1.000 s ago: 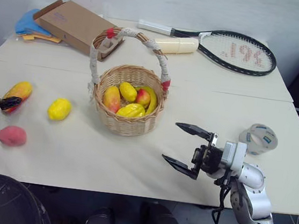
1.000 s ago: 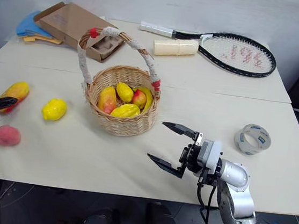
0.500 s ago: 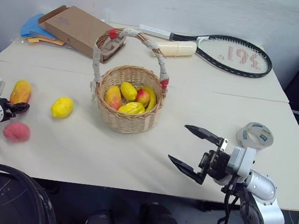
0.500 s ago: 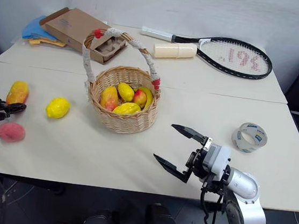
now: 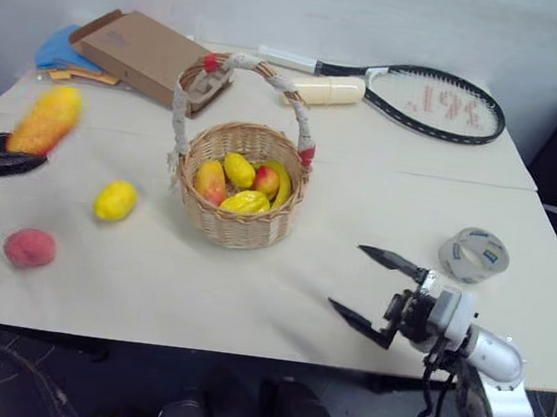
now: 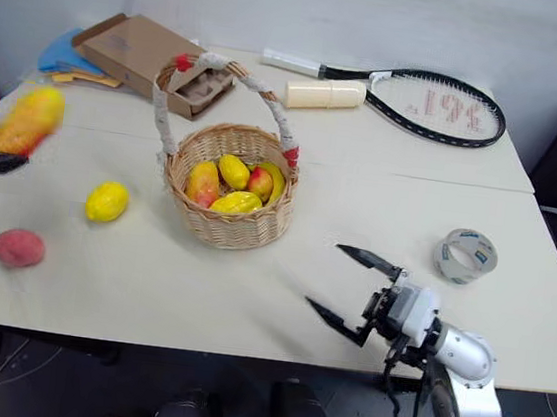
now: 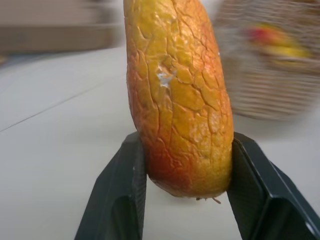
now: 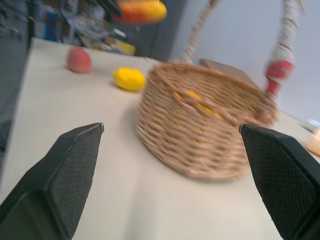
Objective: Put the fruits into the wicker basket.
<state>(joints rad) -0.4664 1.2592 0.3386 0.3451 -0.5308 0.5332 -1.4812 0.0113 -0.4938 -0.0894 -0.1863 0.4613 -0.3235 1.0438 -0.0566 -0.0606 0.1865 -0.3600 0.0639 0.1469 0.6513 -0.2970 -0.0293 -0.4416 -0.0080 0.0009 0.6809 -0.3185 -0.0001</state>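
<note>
the broad desk (image 5: 382,180), covered in a pale cream cloth, carries everything. a black-framed tennis racket with a white-wrapped grip (image 5: 412,93) lies along the far edge, toward the far right corner. an open brown cardboard box (image 5: 140,52) sits at the far left corner, partly over a blue cloth with yellow card under it (image 5: 50,47). the round tan woven wicker basket (image 5: 239,226), with a tall arched handle wrapped in pale cloth and red ties at its ends, stands a little left of the desk's middle; inside it lie several small yellow and yellow-red toy fruits (image 5: 243,186). a cream cylinder (image 5: 327,89) lies near the far edge, just behind the basket handle and beside the racket's throat. a roll of clear tape (image 5: 475,254) lies flat toward the right edge.

the elongated orange-red and yellow mango (image 7: 177,95) is pinched between the two black fingers of the left tool (image 7: 187,192), lifted clear of the cloth above the left edge of the desk, well apart from the basket. a round pink-red peach (image 5: 29,248) rests near the front left corner. a yellow lemon (image 5: 115,200) lies between the peach and the basket, touching neither.

the right tool (image 5: 373,294) hovers over the front edge, right of the basket, fingers spread wide with nothing between them.
</note>
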